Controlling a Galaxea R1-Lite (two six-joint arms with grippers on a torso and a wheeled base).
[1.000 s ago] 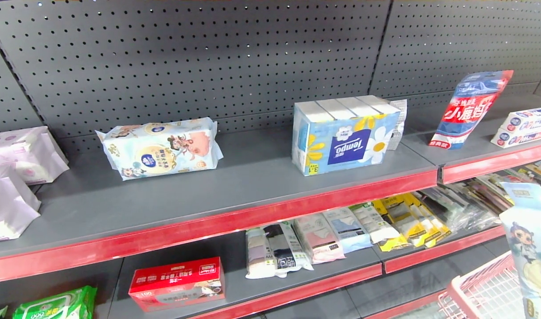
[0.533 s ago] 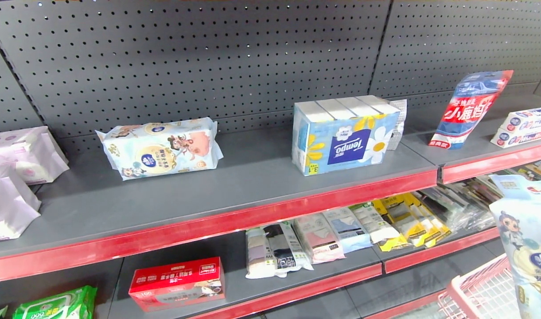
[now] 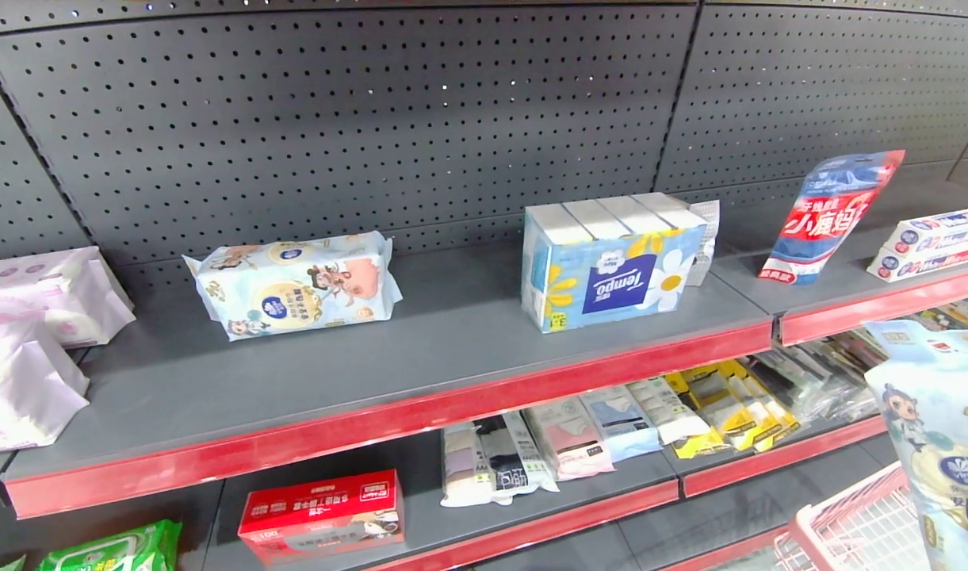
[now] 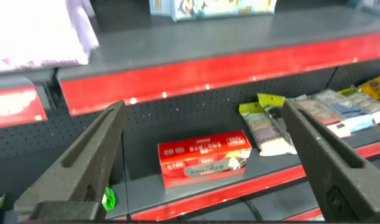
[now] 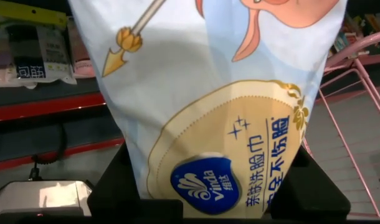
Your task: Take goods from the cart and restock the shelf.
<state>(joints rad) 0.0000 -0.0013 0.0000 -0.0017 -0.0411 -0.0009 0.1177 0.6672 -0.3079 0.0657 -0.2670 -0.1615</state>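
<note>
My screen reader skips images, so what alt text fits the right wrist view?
A soft white-and-blue cartoon-printed plastic pack sits clamped in the right gripper. A pink wire cart and a red-edged grey shelf lie beyond.

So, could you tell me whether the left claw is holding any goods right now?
No, the left claw is open, its dark foam fingers spread wide apart with nothing gripped between them.
</note>
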